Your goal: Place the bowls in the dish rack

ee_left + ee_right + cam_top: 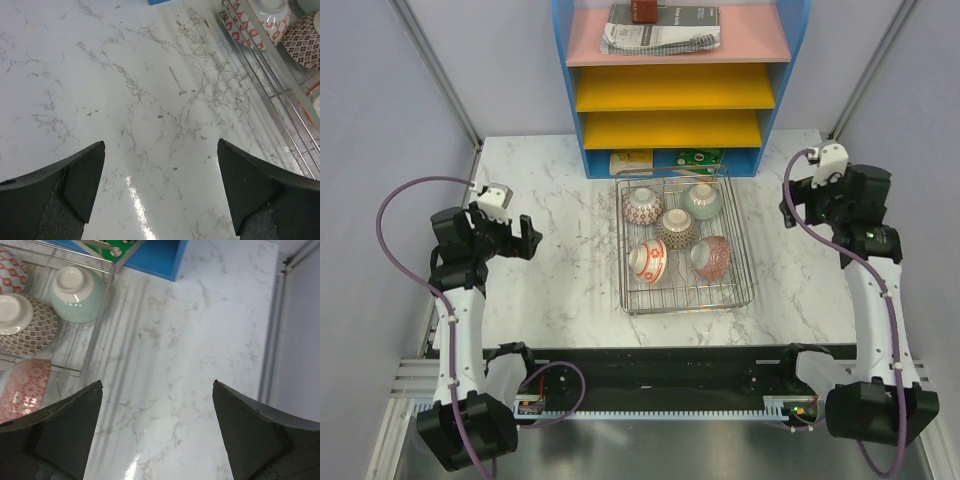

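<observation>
tbh left pincer (161,145) and right pincer (157,385) gape empty, so a stray swing clipping the dish rack (687,306) could topple the bowls (678,228).

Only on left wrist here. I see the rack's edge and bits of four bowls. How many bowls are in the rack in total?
Observer: Five, all inside the dish rack. The one you can't see is the red-orange bowl at the front right.
Operator: Any bowl outside it?
Observer: No. The top view shows no bowl on the table around the rack.
Operator: Right gripper state?
Observer: The right gripper is open and holds nothing. It is over bare marble to the right of the rack.
</observation>
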`<state>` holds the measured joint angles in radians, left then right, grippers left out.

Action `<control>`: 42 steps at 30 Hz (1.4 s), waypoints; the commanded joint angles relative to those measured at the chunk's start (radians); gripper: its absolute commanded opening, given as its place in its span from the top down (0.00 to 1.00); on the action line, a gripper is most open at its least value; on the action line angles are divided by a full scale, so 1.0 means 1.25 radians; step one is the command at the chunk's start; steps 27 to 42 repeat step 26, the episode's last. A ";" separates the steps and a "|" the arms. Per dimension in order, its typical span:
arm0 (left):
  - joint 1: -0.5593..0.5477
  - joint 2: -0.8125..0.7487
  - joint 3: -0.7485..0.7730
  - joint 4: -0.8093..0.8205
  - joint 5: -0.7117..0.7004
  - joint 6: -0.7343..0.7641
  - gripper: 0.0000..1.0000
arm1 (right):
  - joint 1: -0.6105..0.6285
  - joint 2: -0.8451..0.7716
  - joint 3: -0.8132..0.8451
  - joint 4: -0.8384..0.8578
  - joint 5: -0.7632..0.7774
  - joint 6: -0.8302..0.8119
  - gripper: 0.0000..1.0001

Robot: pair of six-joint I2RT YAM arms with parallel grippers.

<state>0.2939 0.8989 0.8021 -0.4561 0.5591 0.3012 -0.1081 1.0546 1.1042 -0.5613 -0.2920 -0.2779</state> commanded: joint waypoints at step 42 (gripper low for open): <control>-0.002 -0.088 -0.051 0.008 0.127 0.047 0.00 | -0.441 -0.085 0.030 -0.155 -0.497 -0.238 0.02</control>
